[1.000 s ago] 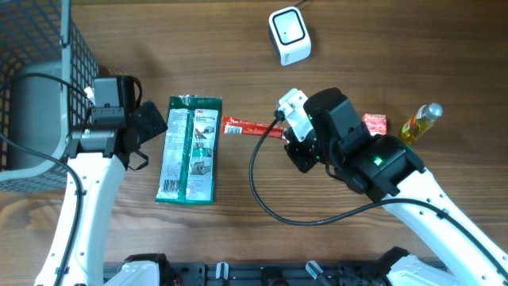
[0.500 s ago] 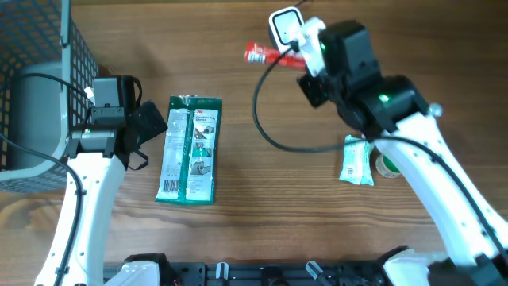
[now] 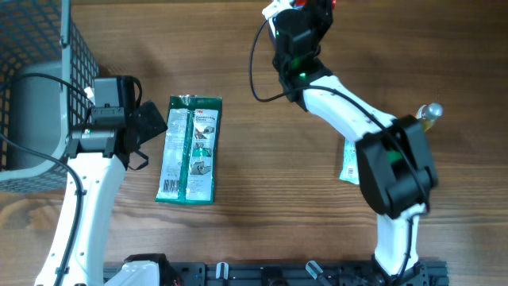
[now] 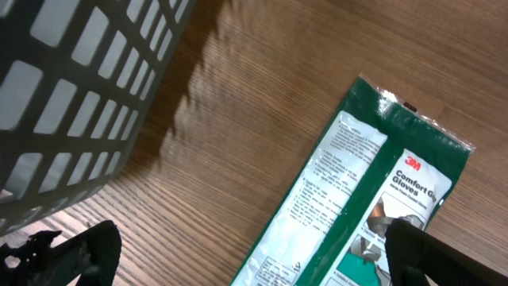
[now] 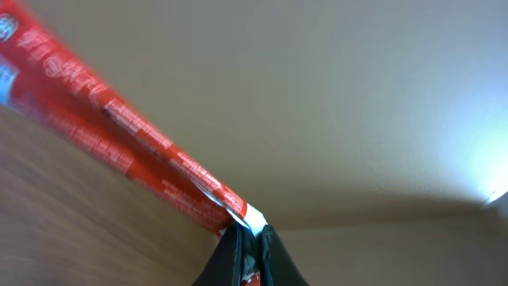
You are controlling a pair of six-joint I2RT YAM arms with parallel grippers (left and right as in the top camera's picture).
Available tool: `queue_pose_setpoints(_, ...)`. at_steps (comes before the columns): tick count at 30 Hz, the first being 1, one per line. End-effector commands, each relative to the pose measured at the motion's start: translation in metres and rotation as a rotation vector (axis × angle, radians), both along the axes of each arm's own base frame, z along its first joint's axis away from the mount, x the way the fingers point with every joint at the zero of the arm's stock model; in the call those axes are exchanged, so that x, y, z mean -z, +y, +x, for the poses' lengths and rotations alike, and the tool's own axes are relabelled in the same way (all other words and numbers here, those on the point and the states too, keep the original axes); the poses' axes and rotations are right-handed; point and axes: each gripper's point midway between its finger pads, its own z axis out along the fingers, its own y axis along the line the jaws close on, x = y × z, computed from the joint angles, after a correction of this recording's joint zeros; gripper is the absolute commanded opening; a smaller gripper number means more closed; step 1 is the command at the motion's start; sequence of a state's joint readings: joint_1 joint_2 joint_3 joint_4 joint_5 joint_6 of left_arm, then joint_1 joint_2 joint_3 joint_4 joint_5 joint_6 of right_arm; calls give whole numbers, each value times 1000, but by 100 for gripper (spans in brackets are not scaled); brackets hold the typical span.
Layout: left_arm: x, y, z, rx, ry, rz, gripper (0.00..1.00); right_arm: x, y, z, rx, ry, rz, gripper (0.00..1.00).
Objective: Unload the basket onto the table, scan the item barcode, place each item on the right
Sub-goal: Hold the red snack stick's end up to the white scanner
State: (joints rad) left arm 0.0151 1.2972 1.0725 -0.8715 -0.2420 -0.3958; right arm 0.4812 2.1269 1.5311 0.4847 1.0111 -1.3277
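Overhead looks straight down; left wrist closely shares its glove packet [image 3: 189, 151].

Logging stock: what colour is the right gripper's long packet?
Red stick packet, white print; right wrist view.

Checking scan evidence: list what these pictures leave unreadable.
- Barcode on the long red printed stick packet: right wrist view blurred; overhead, cut by top edge.
- Lower end of the green plastic glove packet: left wrist view, past frame edge.
- Small pale pouch: overhead, right arm partly covers it.
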Motion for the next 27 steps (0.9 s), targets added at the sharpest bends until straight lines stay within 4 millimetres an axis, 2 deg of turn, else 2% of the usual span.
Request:
queue_pose_setpoints(1,-4,3,2,-18,-13,8,100,50,-6,5,58,228,-330,4)
queue_pose_setpoints(5,-4,3,2,-18,-13,8,100,90,-5,8,59,281,-360,4)
queue_pose_setpoints(7,-4,3,2,-18,-13,8,100,102,-1,7,54,296,-369,4)
queue_pose_setpoints(12,-4,3,2,-18,-13,8,100,82,16,7,27,264,-444,4)
queue_pose_setpoints(15,-4,3,2,-18,-13,8,100,38,10,9,62,146,-501,4)
queue_pose_setpoints(17,-4,3,2,-18,-13,8,100,20,7,9,65,62,-479,4)
queue_pose_setpoints(20,-4,3,2,-18,-13,8,100,21,4,10,70,52,-456,4)
queue_pose_setpoints(23,-4,3,2,-18,-13,8,100,33,4,13,55,17,-338,4)
queue_pose_setpoints(27,-4,3,2,-18,-13,8,100,45,6,12,54,18,-269,4)
